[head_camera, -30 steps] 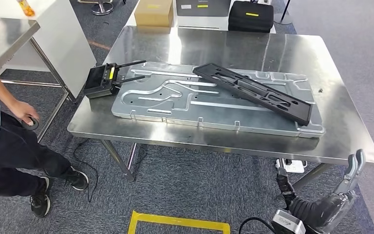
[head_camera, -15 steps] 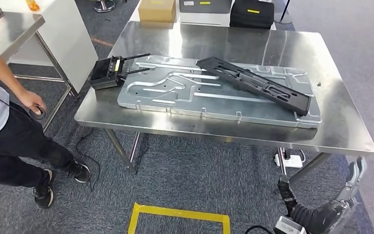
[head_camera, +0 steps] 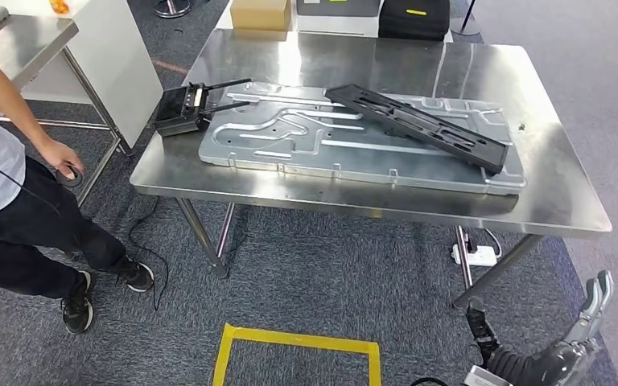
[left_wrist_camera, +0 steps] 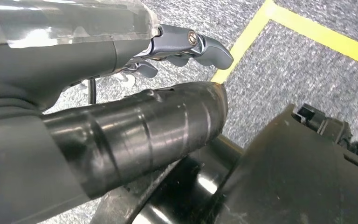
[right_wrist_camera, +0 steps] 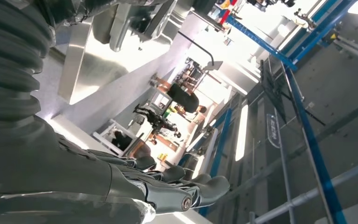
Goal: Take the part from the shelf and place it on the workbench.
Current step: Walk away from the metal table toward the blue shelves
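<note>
On your counter [head_camera: 563,211] the long black part [head_camera: 415,126] lies aslant across the grey stamped metal plate [head_camera: 354,149], far end toward the cartons, near end at the plate's right corner; a black remote with two antennas [head_camera: 183,110] sits at the plate's left end. Your right hand [head_camera: 583,334] hangs low beside the counter leg, fingers [right_wrist_camera: 191,186] extended together, holding nothing; the left hand [left_wrist_camera: 121,93] hangs over grey carpet and yellow tape [left_wrist_camera: 279,23], fingers [left_wrist_camera: 200,44] slightly apart, empty. A person [head_camera: 16,201] stands at left, hand on a tape roll [head_camera: 70,176].
</note>
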Available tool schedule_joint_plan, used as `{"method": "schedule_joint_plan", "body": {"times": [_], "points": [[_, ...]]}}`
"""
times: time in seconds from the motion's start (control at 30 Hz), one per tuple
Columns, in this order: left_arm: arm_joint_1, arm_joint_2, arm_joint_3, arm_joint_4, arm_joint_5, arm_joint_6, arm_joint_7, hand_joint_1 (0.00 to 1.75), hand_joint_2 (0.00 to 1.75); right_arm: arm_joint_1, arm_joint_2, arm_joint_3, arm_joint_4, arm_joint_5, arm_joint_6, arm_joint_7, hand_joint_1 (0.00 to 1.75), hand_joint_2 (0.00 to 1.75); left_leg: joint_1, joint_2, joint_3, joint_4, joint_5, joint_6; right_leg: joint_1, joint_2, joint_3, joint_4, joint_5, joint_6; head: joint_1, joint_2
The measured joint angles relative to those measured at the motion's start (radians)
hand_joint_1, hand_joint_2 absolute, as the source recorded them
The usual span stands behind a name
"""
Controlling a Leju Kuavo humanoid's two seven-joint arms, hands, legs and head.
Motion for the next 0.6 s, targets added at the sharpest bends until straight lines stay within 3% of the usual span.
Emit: {"method": "schedule_joint_plan", "body": {"times": [0.07,0.17,0.2,0.23,0.27,0.37,0.4,0.5,0.53,0.6], "points": [[-0.001,0.003,0.001,0.0,0.001,-0.004,0.001,0.0,0.0,-0.008,0.001,0.0,0.003,0.008,0.0,0.002,0.0,1.75,0.001,-0.002,-0.02,0.044,-0.043,-0.012,-0.007,-0.003,-0.011,-0.007,0.016,-0.014,-0.001,0.0],[-0.001,0.006,0.003,0.0,0.002,-0.008,0.006,0.0,0.0,-0.021,0.002,0.0,0.014,0.025,0.0,0.005,0.0,1.75,0.009,-0.003,-0.083,0.223,-0.163,-0.027,-0.008,-0.005,-0.04,-0.006,0.038,-0.021,-0.001,0.0],[-0.001,0.006,0.003,0.0,0.002,-0.008,0.009,0.0,0.0,-0.022,0.003,0.0,0.017,0.03,0.0,0.006,0.0,1.75,0.011,-0.003,-0.092,0.265,-0.18,-0.03,-0.008,-0.006,-0.051,-0.004,0.044,-0.02,-0.001,0.0],[-0.001,0.006,0.003,0.0,0.002,-0.007,0.015,0.0,0.0,-0.023,0.003,0.0,0.021,0.035,0.0,0.007,0.0,1.75,0.013,-0.003,-0.083,0.273,-0.176,-0.033,-0.008,-0.008,-0.06,-0.002,0.05,-0.018,-0.001,0.0],[-0.001,0.006,0.004,0.0,0.002,-0.007,0.021,0.0,0.0,-0.023,0.003,0.0,0.024,0.038,0.0,0.008,0.0,1.75,0.015,-0.003,-0.053,0.239,-0.154,-0.034,-0.009,-0.008,-0.069,0.001,0.055,-0.015,-0.001,0.0],[-0.002,0.007,0.007,0.0,0.003,-0.007,0.04,0.0,0.0,-0.02,0.003,0.0,0.031,0.033,0.0,0.006,0.0,1.75,0.016,-0.005,0.084,0.033,-0.091,-0.027,-0.009,-0.009,-0.086,0.01,0.067,-0.003,-0.001,0.0],[-0.003,0.007,0.008,0.0,0.003,-0.008,0.045,0.0,0.0,-0.018,0.003,0.0,0.032,0.028,0.0,0.004,0.0,1.75,0.014,-0.006,0.105,-0.005,-0.086,-0.022,-0.008,-0.009,-0.089,0.013,0.071,0.003,-0.001,0.0],[-0.004,0.007,0.01,0.0,0.003,-0.009,0.052,0.0,0.0,-0.014,0.003,0.0,0.035,0.016,0.0,0.002,0.0,1.75,0.01,-0.006,0.099,-0.022,-0.078,-0.001,-0.006,-0.008,-0.095,0.015,0.084,0.022,0.0,0.0],[-0.004,0.007,0.01,0.0,0.003,-0.01,0.054,0.0,0.0,-0.012,0.003,-0.001,0.036,0.014,0.0,0.002,0.0,1.75,0.011,-0.005,0.095,-0.024,-0.073,0.008,-0.007,-0.007,-0.1,0.022,0.076,0.028,0.0,0.0],[-0.004,0.007,0.011,0.0,0.003,-0.011,0.057,0.0,0.0,-0.01,0.003,-0.004,0.039,0.012,0.0,0.002,0.0,1.75,0.012,0.0,0.079,-0.028,-0.057,0.025,-0.009,-0.004,-0.128,0.087,0.012,0.034,0.0,0.0]]}}
